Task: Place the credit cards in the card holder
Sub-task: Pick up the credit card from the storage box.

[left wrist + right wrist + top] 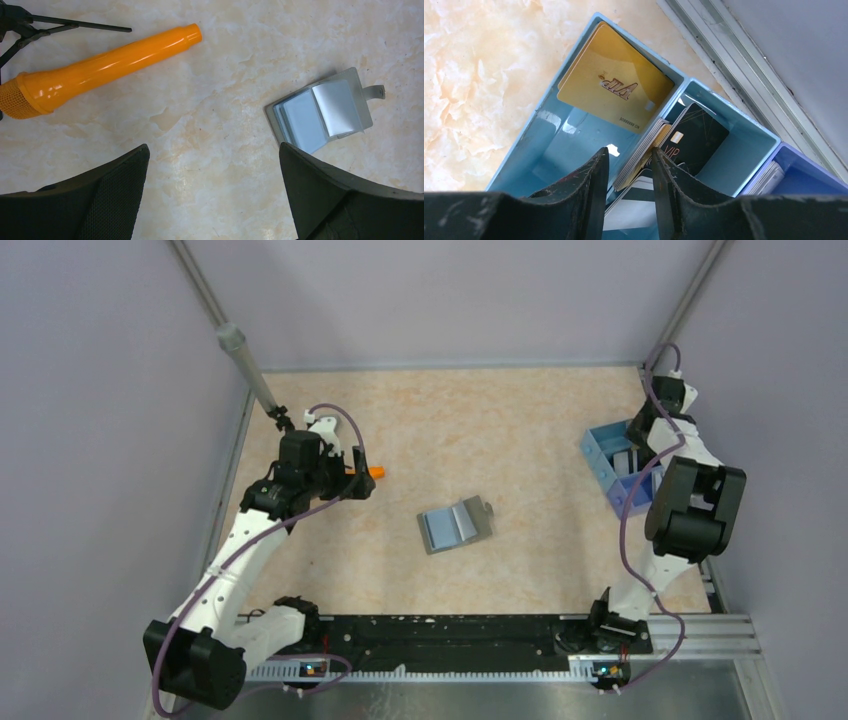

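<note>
1. We are judging the main risk to be a pick of several cards at once. The right gripper [629,154] is straddling a tight stack of credit cards [640,159] standing on edge beside a compartment wall of the blue tray [549,115]. Closing there could be pinching the whole bundle, or the wall along with it.
2. We are also expecting thin, slick cards to be fanning or slipping out on a lift. An edge snagging the tray wall could be dragging the tray along.
3. The card holder [455,525] is lying open in the middle of the table [480,420], well apart from the tray, and nothing is pinning it. We are judging that pushing a card into it could be shoving it away.
4. The right gripper's jaws are standing narrow, one finger on each side of the stack. We cannot tell whether they are actually clamping it.
5. The left gripper [214,147] is standing wide and empty, hovering between the orange stick [100,62] and the card holder and touching neither.
</note>
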Motion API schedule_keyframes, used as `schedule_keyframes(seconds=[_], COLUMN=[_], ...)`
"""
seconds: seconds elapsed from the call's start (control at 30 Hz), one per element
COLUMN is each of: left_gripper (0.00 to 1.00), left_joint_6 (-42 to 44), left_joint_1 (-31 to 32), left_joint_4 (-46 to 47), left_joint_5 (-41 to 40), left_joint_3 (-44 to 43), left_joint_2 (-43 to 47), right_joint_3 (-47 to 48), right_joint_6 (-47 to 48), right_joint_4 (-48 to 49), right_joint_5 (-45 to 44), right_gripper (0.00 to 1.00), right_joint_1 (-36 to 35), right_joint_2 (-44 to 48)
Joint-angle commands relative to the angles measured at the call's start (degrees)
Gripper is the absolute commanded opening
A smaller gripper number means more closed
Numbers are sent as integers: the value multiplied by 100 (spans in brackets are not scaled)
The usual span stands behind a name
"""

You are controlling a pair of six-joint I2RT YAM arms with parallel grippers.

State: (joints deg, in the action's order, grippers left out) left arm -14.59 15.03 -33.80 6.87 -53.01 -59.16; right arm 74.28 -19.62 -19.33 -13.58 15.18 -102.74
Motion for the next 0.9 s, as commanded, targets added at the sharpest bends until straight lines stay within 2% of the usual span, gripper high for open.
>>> schedule_keyframes(seconds=[0.0, 0.43, 0.6, 0.87], left_gripper=[99, 99, 99, 99], left_joint_6=[114, 114, 114, 114], left_joint_1=[-26, -26, -26, -26], left_joint_4=[172, 172, 172, 172], left_joint_5=[86, 107, 111, 115], left_joint_3=[31, 34, 30, 37], left_joint_2=[27, 19, 18, 12], right_joint_3=[298, 453, 455, 458], right_joint_6=[-39, -16, -4, 1], right_joint_4=[270, 139, 78, 87], right_joint_5=[115, 136, 81, 40], right_gripper=[36, 36, 26, 23], right_joint_1=[37, 37, 35, 36], right_joint_2=[41, 282, 272, 366])
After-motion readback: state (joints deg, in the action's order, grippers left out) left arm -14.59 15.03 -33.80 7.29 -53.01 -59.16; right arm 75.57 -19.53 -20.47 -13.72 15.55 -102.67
